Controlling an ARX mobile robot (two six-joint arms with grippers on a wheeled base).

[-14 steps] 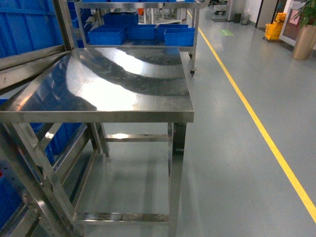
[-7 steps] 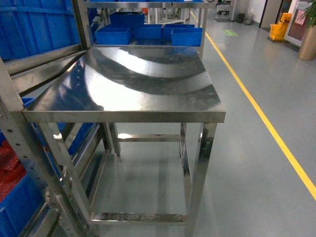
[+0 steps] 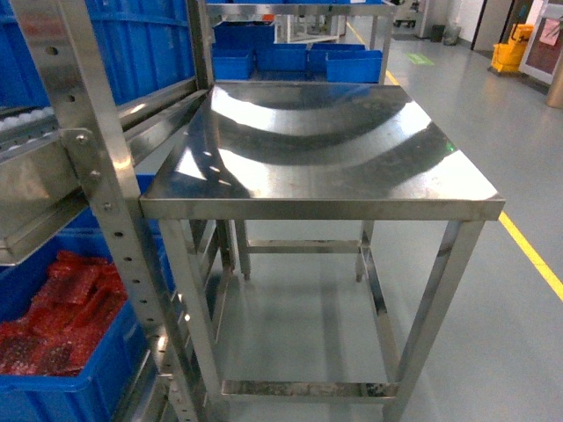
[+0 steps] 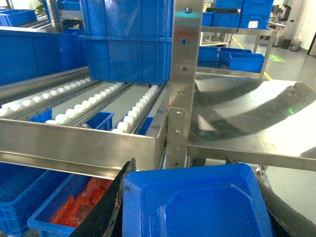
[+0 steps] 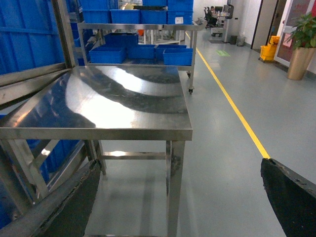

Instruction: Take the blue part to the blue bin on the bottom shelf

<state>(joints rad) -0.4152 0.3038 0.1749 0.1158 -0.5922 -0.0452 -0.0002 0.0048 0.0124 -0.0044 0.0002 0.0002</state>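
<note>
Left claw (image 4: 190, 207) holds a blue part (image 4: 197, 205) tight between its fingers, so I can carry it. My right claw (image 5: 180, 197) stands wide apart, empty, near the steel counter (image 5: 98, 106).

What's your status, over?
Left gripper shut on blue part. Right gripper open, empty. Steel table dead ahead; rack upright at left, red-filled blue bin low behind it. Target bin not identified yet.
</note>
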